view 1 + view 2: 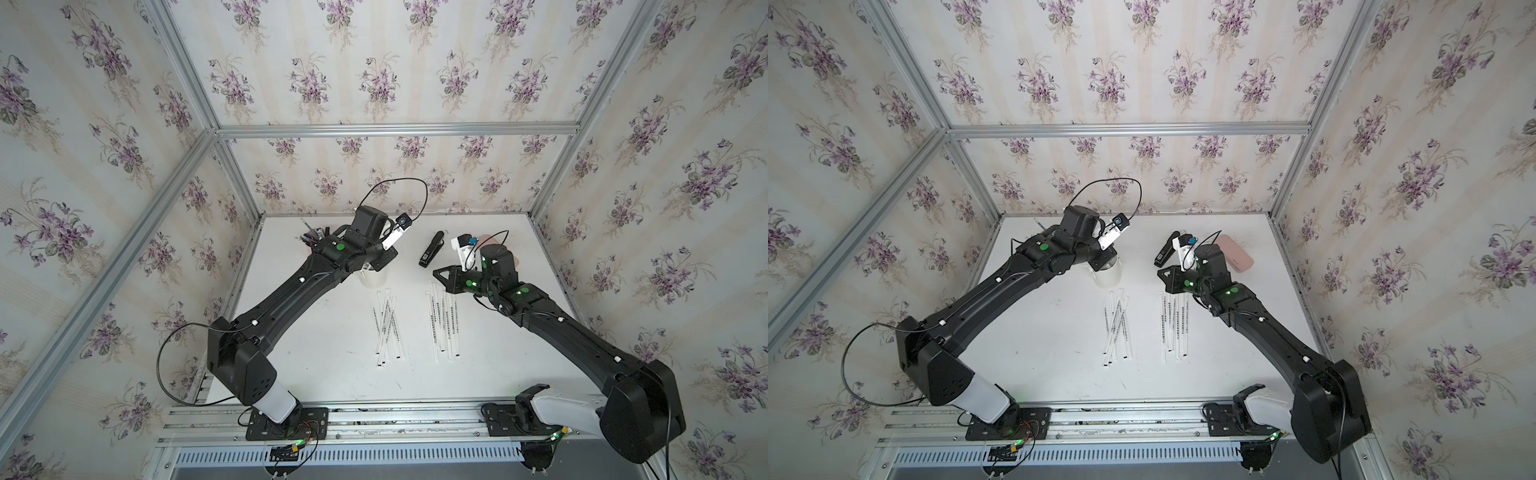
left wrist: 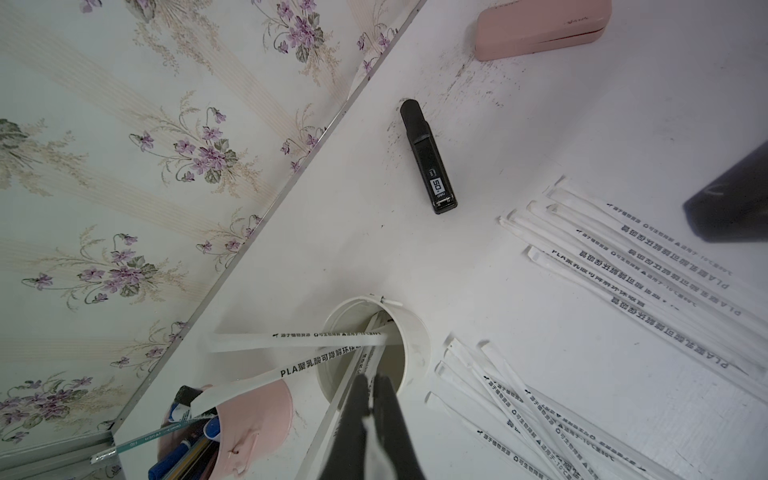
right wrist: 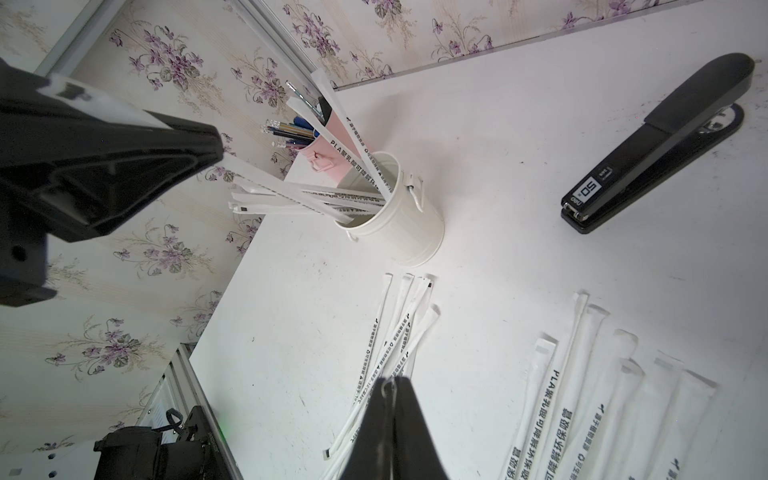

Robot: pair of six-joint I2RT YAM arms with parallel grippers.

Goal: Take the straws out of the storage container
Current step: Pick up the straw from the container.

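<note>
The storage container [image 2: 415, 332] is a small white bucket [image 3: 407, 232] near the back left of the table, seen in both top views [image 1: 374, 279] [image 1: 1108, 276]. A few wrapped straws [image 2: 299, 338] lean out of its rim [image 3: 291, 195]. My left gripper [image 2: 371, 380] hangs over the container's mouth, its jaws shut on a straw that runs up from inside. Two piles of straws lie flat on the table [image 1: 386, 328] [image 1: 442, 324]. My right gripper [image 3: 395, 380] hovers above the right pile [image 1: 1173, 324], shut and holding nothing.
A pink pen cup [image 2: 257, 411] full of pens and pencils stands right beside the container, near the back left corner. A black stapler [image 1: 430, 249] lies at the back middle. A pink case [image 1: 1235, 251] sits behind the right wrist.
</note>
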